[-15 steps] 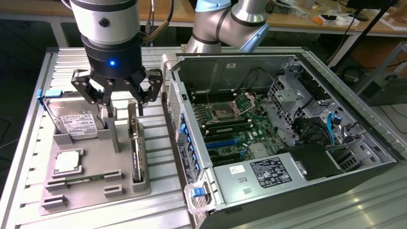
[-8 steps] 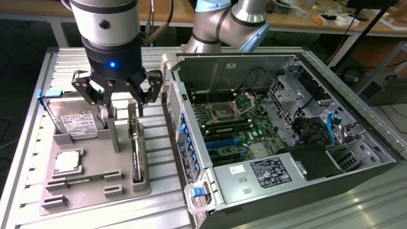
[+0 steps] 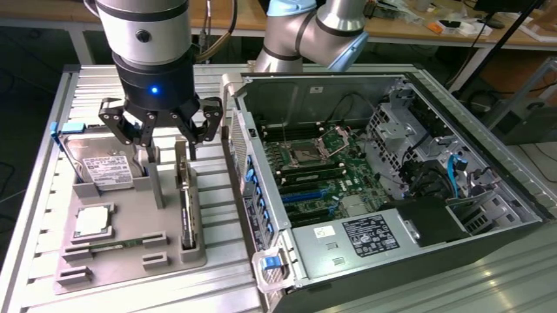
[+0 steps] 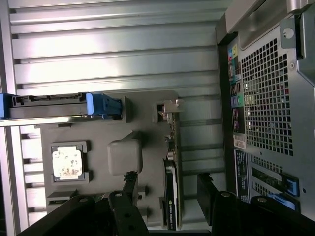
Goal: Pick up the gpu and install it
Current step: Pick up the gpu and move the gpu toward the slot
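Observation:
The gpu (image 3: 184,202) stands on edge in a slot along the side of the grey holder tray (image 3: 161,225) nearest the computer case. In the wrist view the gpu (image 4: 172,167) is a thin dark card with a silvery bracket at one end. My gripper (image 3: 168,155) hangs open just above the gpu's far end and holds nothing. In the wrist view my gripper (image 4: 168,189) has one dark finger on each side of the card, both apart from it.
The tray also holds a silver hard drive (image 3: 104,166), a processor chip (image 3: 91,222) and a narrow memory stick (image 3: 109,246). The open computer case (image 3: 487,215) with its motherboard (image 3: 322,169) lies at the exterior view's right, close to the tray. A ribbed metal table (image 3: 52,195) carries everything.

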Available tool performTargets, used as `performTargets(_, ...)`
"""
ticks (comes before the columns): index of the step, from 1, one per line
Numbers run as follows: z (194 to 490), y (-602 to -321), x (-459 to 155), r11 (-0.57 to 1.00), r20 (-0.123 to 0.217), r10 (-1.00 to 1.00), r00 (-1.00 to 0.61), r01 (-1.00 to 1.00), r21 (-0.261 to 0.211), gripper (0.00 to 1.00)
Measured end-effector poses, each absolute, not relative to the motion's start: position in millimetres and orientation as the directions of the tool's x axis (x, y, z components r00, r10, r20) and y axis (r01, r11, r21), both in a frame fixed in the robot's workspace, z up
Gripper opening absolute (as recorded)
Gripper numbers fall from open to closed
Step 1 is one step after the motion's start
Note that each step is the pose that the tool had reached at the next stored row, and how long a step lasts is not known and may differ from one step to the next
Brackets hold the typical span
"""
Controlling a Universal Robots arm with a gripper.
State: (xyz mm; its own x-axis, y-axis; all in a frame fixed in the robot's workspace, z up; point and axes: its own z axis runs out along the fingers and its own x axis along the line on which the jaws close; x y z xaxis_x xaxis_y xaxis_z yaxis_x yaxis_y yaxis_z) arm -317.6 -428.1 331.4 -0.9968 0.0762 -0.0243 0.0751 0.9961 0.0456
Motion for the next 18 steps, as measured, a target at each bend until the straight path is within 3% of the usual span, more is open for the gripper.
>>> performTargets(18, 326.3, -428.1, -317.6, 0.996, -0.024, 0.076, -0.997, 0.075, 0.046, 0.60)
